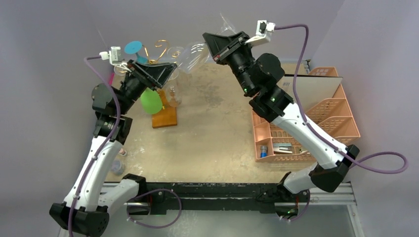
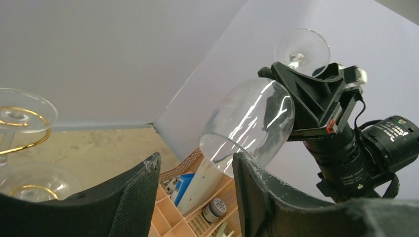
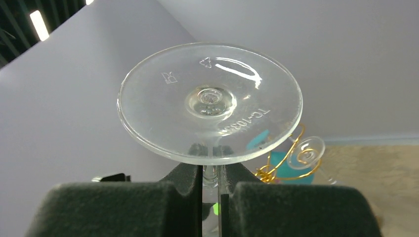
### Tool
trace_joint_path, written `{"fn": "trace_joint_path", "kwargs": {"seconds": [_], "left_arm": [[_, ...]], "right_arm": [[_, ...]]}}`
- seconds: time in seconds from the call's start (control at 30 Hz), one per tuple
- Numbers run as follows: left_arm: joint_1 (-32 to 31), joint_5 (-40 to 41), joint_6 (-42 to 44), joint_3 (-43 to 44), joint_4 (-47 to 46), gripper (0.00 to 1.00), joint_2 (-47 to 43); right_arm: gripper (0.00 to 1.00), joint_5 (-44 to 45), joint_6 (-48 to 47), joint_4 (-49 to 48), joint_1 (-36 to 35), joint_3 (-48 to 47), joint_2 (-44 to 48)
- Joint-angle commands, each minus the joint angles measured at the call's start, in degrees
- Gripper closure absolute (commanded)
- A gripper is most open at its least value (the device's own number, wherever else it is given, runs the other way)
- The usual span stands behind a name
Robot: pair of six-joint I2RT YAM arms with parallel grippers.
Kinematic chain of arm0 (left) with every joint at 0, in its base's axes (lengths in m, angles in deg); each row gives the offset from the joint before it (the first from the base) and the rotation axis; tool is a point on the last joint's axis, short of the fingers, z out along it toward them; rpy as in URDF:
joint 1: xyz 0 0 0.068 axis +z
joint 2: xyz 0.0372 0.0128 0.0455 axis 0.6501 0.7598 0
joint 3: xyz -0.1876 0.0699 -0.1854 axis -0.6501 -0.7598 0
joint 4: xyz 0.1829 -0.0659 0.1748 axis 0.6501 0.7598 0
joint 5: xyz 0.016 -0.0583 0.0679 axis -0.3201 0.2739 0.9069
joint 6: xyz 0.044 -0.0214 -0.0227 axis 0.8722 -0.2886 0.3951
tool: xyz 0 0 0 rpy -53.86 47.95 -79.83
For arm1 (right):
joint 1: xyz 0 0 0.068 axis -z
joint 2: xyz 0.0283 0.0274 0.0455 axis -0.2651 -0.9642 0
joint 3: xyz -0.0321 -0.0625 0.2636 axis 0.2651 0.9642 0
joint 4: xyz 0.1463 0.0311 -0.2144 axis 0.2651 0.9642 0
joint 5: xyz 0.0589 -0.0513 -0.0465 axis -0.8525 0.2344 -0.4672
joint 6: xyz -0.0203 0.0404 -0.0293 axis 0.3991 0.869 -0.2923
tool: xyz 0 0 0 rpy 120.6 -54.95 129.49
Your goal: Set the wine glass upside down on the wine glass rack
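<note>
Right gripper [image 3: 211,195] is pressed together on the stem of the wine glass [image 2: 252,123], pinching just under the foot [image 3: 210,101]. The foot is up and the bowl hangs down, tilted toward the left arm. I read that grip as deliberate: holding the stem by the foot leaves the foot free to slide into a spiral.

The glass is in the air at the back of the cell, between the two arms. It's near the wine glass rack [image 3: 284,163] but not on it, so the hang step is not yet done.

Left gripper [image 2: 195,197] is spread and empty. It sits just under the rim of the bowl, probably to steady or guide it.

The rack stands on its wooden base [image 1: 165,117] at back left. A green glass [image 1: 150,101] hangs on it, and a clear glass [image 2: 22,113] sits in a gold curl. I can't tell which spiral is free.

The counter [image 1: 212,128] is tan, mottled and scuffed. A pink lattice organiser [image 1: 341,118] stands at the right, well apart from the rack. The walls [image 1: 49,39] are plain pale lilac and meet in a corner behind the rack, so there's little room at the back.
</note>
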Motion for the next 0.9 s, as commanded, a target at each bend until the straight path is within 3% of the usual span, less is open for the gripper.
{"fn": "trace_joint_path", "kwargs": {"seconds": [0.0,0.13,0.33,0.6,0.87], "left_arm": [[-0.3,2.2,7.6,6.8,16.3,0.45,-4.0],[-0.3,2.4,12.1,13.1,27.6,0.36,-4.5],[-0.3,-1.3,12.8,19.5,33.9,0.22,-2.0],[-0.3,-11.0,8.9,23.4,34.6,0.22,1.4],[-0.3,-9.6,7.4,27.6,37.9,0.22,3.8]], "right_arm": [[1.0,-0.7,-13.5,-1.7,-0.1,-0.2,4.9],[1.0,-4.7,-24.5,1.1,-0.1,0.4,6.9],[1.0,-11.0,-39.0,9.4,0.0,2.1,10.2],[1.0,-20.3,-52.1,19.4,-0.1,2.6,10.9],[1.0,-23.7,-56.8,21.4,0.5,-0.4,5.8]]}}
